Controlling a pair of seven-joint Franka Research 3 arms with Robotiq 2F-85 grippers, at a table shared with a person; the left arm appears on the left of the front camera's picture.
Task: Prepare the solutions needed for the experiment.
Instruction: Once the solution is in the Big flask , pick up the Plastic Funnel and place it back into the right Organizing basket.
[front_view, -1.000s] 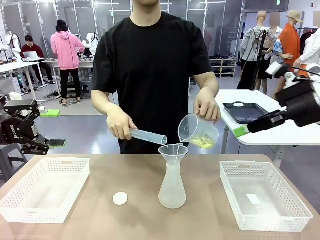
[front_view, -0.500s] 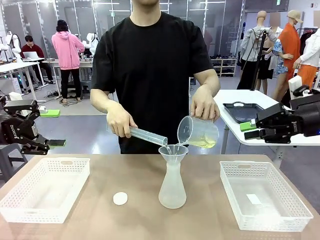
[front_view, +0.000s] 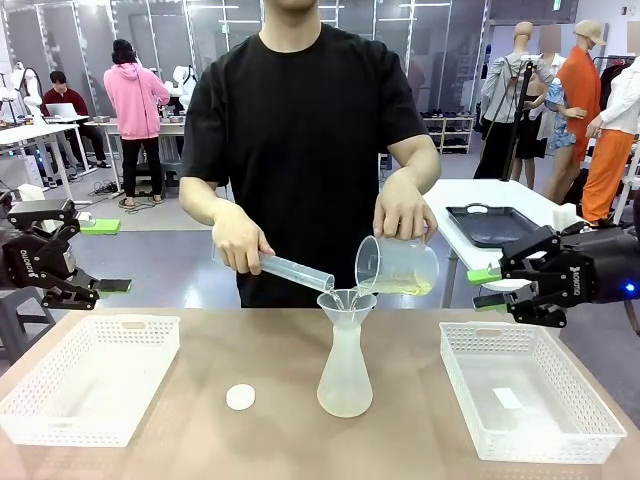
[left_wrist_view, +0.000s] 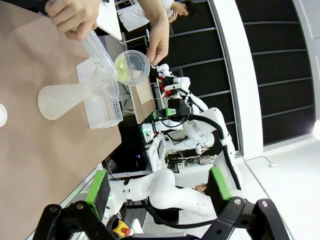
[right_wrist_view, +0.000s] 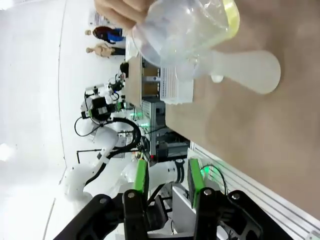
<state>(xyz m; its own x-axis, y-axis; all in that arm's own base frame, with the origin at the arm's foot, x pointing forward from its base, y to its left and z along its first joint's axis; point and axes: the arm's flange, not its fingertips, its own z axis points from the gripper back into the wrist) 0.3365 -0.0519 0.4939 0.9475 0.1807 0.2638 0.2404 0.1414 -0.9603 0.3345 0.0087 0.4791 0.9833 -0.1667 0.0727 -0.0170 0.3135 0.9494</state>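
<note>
The left arm is hovering low at the left with the left tool (front_view: 105, 257) pointing inward, its jaws spread wide and empty, while the right arm is holding the right tool (front_view: 485, 286) level, pointing inward, its green pads (front_view: 483, 273) a narrow gap apart, gripping nothing.

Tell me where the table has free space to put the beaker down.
Bare table lies between the flask and the right basket, and between the stopper and the flask. Above the funnel it is crowded: the cylinder and beaker tip there.

Cylinder (left_wrist_view: 96, 47), beaker (left_wrist_view: 132, 67) tilted over funnel (left_wrist_view: 112, 88) in flask (left_wrist_view: 61, 100); left end effector (left_wrist_view: 159, 186) spread, empty.
</note>
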